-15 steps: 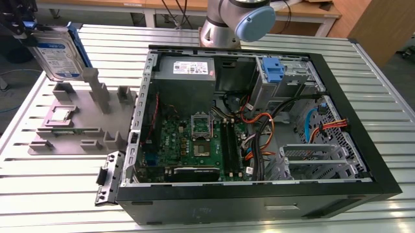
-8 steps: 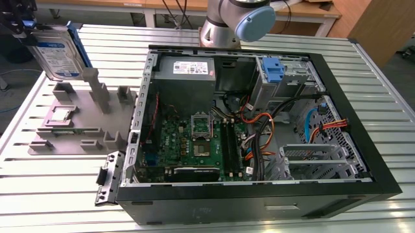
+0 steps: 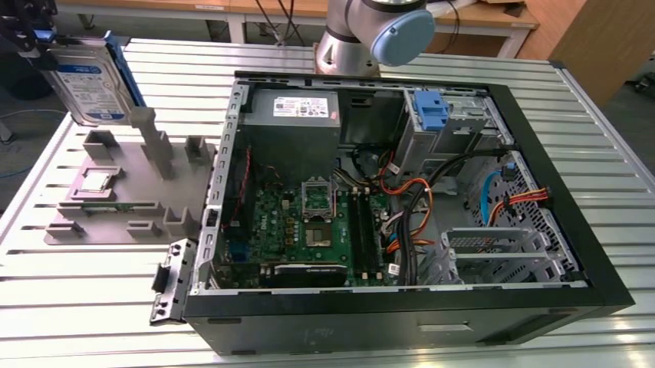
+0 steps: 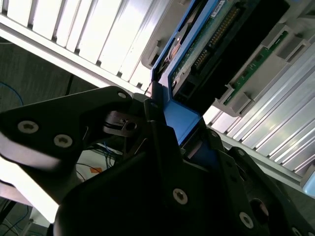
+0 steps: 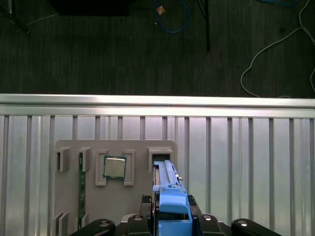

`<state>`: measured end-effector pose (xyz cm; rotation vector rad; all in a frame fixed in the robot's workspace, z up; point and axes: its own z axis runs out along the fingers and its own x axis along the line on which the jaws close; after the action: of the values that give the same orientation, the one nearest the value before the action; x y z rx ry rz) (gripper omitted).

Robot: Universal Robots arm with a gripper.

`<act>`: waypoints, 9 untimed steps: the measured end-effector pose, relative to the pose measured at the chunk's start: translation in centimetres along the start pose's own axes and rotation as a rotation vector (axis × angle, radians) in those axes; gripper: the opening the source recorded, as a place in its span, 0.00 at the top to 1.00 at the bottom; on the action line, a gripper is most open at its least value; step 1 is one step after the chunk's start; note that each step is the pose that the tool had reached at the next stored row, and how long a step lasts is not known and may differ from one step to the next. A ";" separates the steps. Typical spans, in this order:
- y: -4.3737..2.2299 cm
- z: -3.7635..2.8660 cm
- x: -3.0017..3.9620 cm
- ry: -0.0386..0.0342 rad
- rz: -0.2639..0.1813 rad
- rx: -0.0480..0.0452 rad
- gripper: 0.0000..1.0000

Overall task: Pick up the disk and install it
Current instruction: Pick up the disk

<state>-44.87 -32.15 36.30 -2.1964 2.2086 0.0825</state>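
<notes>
**Hand.** In the upper left of the exterior view, the hand [image 3: 39, 47] is closed on the disk [image 3: 92, 80]. In both wrist views the hand [image 4: 170, 130] [image 5: 172, 221] has 1 finger on each side of the blue plastic rail at the end of the disk [image 5: 170, 194], and both are pressed against it.

**Disk.** The disk stands on edge with its white-and-blue label facing the exterior camera. It is over the rear of the grey parts fixture [image 3: 113, 192]. Its lower edge is close to the tall posts of the fixture, but contact cannot be determined. In the second wrist view the green circuit board and connector side of the disk [image 4: 211, 54] is exposed.

**Fixture.** The fixture lies on the slatted metal tabletop [image 3: 103, 307]. It carries 1 CPU chip [image 3: 95, 182] [image 5: 114, 167] in a square pocket and 1 memory module [image 5: 81, 191] on edge in a slot.

**Computer case.** The open computer case [image 3: 573, 253] lies on its side in the centre and right of the exterior view, well apart from the disk. Inside are the motherboard [image 3: 297, 222], the power-supply box [image 3: 297, 107] and a blue drive-bay bracket [image 3: 432, 111]. The robot arm base [image 3: 373, 31] stands behind the case.
</notes>
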 end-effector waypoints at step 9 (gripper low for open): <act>0.01 -0.28 -0.01 0.0001 0.000 -0.0002 0.63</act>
<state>-44.87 -32.15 36.58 -2.1966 2.2087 0.0827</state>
